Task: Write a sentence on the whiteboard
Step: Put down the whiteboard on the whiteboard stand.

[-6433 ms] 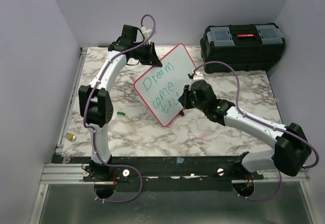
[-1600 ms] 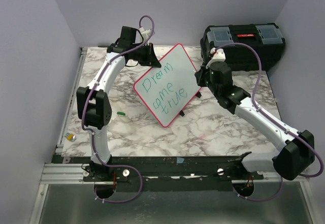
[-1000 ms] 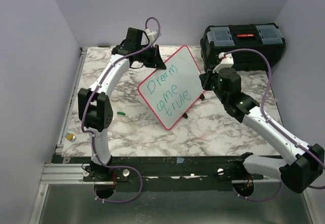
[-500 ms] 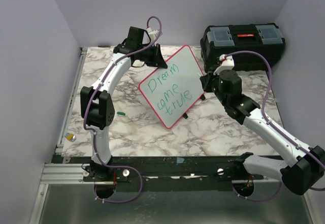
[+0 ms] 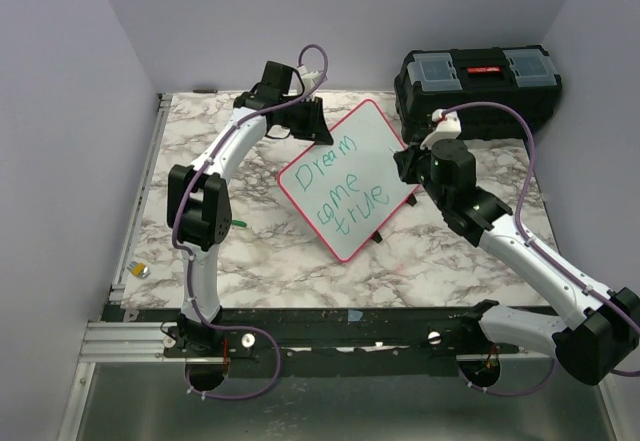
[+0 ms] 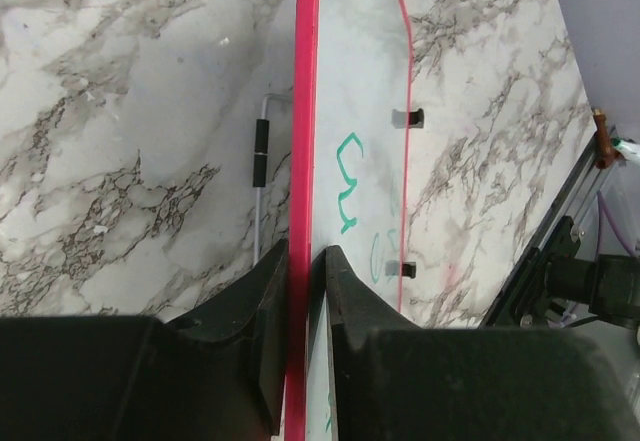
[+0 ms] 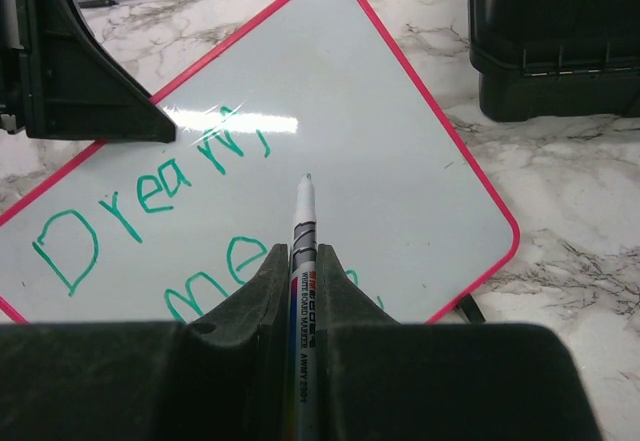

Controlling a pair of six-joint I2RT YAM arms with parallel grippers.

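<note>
The left gripper [image 6: 306, 263] is letting go of the pink rim of the whiteboard [image 5: 388, 156], which slants over the marble table [image 5: 270, 251] near the black toolbox [image 5: 478, 86], its green sentence [image 5: 338, 187] "Dream come true" showing, while the right gripper [image 7: 302, 261] pinches a whiteboard marker [image 7: 303, 216] pointed at the board

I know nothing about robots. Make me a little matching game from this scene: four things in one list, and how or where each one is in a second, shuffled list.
Things:
1. whiteboard
2. marker
3. toolbox
4. sentence

States:
A. black, at the far right
B. written in green
C. held between the right fingers
D. pink rim being released by the left fingers

Pairs: 1-D, 2-C, 3-A, 4-B.
</note>
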